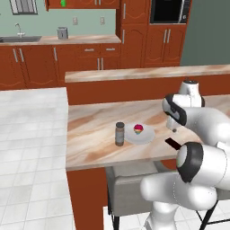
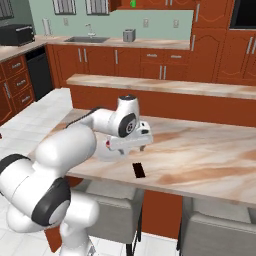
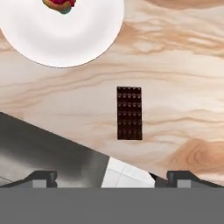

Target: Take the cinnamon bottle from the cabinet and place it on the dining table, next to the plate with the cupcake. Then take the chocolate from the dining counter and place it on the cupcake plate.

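Observation:
The cinnamon bottle (image 1: pixel 120 133) stands upright on the dining table (image 1: pixel 90 134), just left of the white plate (image 1: pixel 146 136) that carries the cupcake (image 1: pixel 138 129). The chocolate (image 3: pixel 129 113) lies flat on the marbled top near the table's front edge, to the right of the plate (image 3: pixel 65 35). My gripper (image 3: pixel 111 178) hovers above the bar, open wide with nothing between its fingers. From the left base view the gripper (image 1: pixel 174 130) hangs just above the chocolate (image 1: pixel 173 143). The chocolate (image 2: pixel 138 170) also lies just below my hand in the right base view.
A grey chair (image 1: pixel 126 188) is tucked under the table's front edge, below the bar. The raised marbled ledge (image 1: pixel 148 72) runs behind the table. A green cup (image 1: pixel 63 3) sits in the open wall cabinet (image 1: pixel 90 3) at the back.

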{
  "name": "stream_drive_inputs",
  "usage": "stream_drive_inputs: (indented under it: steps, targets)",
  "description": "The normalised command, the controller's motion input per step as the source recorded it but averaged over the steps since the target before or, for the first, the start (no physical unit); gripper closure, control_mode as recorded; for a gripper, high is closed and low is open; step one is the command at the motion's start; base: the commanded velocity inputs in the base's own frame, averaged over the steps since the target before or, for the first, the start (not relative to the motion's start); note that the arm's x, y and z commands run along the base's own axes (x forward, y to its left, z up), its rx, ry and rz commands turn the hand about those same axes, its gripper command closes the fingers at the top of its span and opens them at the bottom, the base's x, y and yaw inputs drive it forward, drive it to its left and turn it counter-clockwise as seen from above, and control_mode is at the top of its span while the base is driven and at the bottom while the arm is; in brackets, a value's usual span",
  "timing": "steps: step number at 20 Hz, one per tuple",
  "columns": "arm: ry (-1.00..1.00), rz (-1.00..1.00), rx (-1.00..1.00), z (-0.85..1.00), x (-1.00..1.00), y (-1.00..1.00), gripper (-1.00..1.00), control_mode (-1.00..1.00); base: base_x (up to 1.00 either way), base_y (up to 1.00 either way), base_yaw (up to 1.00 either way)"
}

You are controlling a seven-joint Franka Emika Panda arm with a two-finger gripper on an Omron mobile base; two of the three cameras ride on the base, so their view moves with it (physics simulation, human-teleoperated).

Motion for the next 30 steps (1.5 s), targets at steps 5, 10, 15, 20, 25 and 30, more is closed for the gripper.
stream_drive_inputs:
  steps: [5, 10, 15, 20, 25, 30]
  targets:
    - [0.1, 0.0, 0.0, -0.81, 0.0, -0.23, -1.0, -1.0, 0.0, 0.0, 0.0]
    - [0.01, 0.0, 0.0, -0.69, -0.03, 0.03, -1.0, -1.0, 0.0, 0.0, 0.0]
    - [0.0, 0.0, 0.0, -0.5, 0.0, 0.0, -1.0, -1.0, 0.0, 0.0, 0.0]
    - [-0.02, 0.0, 0.0, -0.33, 0.05, 0.0, -1.0, -1.0, 0.0, 0.0, 0.0]
    - [-0.06, 0.0, 0.0, -0.17, 0.21, 0.0, -1.0, -1.0, 0.0, 0.0, 0.0]
    - [-0.05, 0.0, 0.0, -0.06, 0.34, -0.06, -1.0, -1.0, 0.0, 0.0, 0.0]
